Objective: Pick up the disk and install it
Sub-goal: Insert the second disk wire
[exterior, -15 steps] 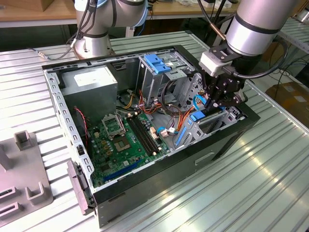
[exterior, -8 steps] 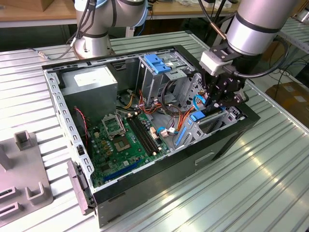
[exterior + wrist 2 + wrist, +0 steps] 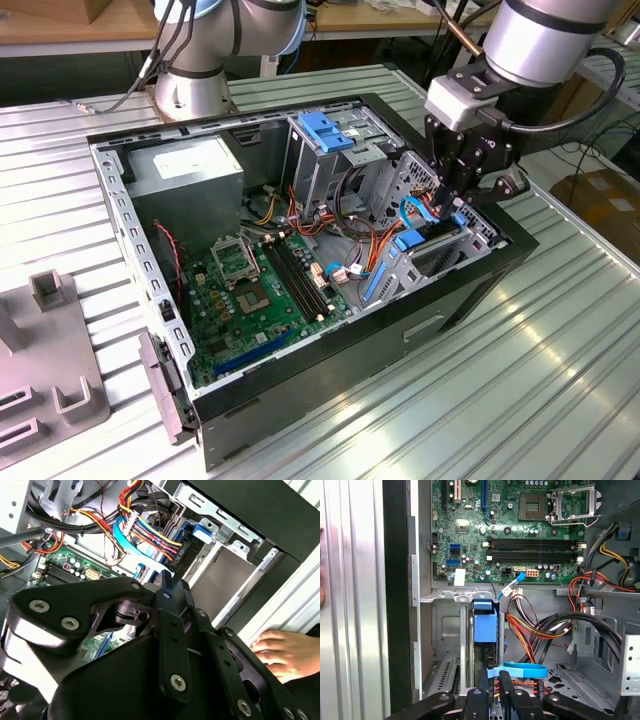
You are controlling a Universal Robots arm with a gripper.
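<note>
Bright blue plastic framed the disk (image 3: 485, 625), which stood on edge in the grey sheet-metal drive bay of the open computer case (image 3: 480, 285) on the ribbed metal bench (image 3: 560, 370). Directly above it, the black gripper (image 3: 450, 205) had its slim fingers (image 3: 506, 690) slightly apart, grasping nothing; a hand (image 3: 287, 652) rested alongside

disk (image 3: 485, 625) in bay inside case (image 3: 470, 290) — motherboard (image 3: 255, 290) beside | claw (image 3: 452, 205) above bay

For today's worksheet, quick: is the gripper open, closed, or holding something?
Gripper: slightly open, not holding the disk, standing on edge in the drive bay.
</note>
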